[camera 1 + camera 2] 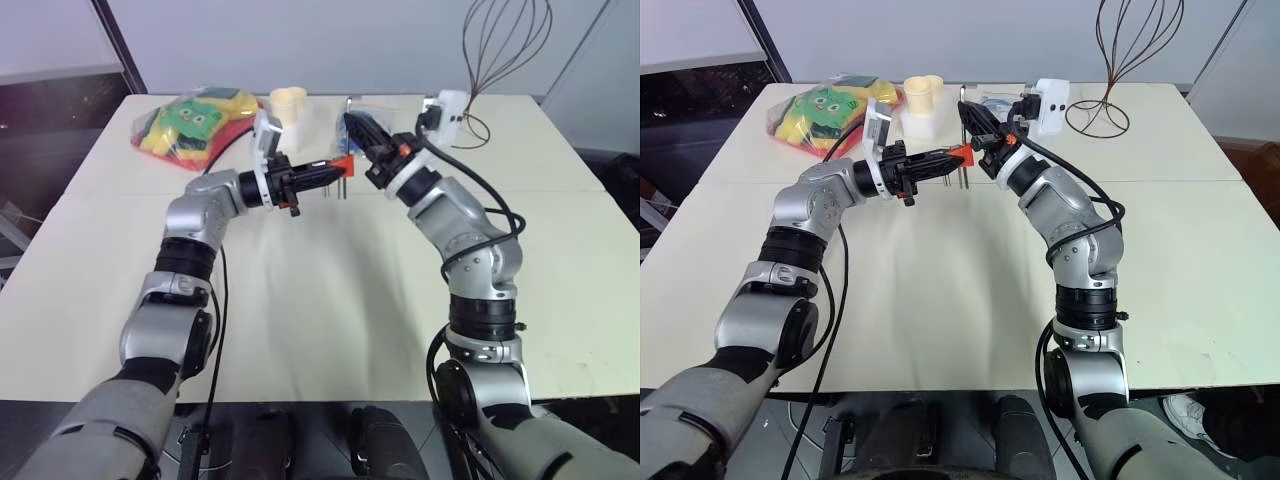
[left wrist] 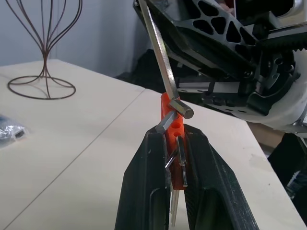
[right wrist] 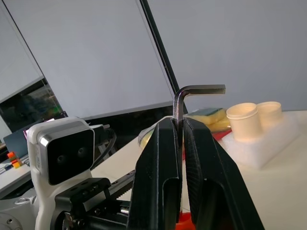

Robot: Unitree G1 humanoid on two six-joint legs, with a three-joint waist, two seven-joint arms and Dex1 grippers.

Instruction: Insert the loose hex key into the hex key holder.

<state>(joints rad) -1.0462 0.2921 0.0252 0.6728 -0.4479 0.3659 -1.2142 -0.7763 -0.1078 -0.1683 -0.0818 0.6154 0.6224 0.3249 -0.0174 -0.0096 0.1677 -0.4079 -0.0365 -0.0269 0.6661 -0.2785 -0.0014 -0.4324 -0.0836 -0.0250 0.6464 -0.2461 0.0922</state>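
Note:
Above the middle of the table my left gripper (image 1: 335, 172) is shut on the hex key holder (image 2: 171, 115), a small orange-red block with short grey keys hanging below it. My right gripper (image 3: 178, 122) is shut on the long arm of the loose hex key (image 3: 192, 91), a thin grey L-shaped rod with its bent end pointing up and sideways. The key's lower end (image 2: 182, 108) rests against the top of the holder. The two grippers meet tip to tip, with the right one (image 1: 358, 128) just behind and above the holder (image 1: 962, 155).
At the back of the cream table (image 1: 330, 300) lie a clear bag of colourful toys (image 1: 195, 120), two cream cups on a white foam block (image 1: 290, 100) and a brown wire stand (image 1: 505, 50). A small plastic packet (image 2: 9, 132) lies near the stand.

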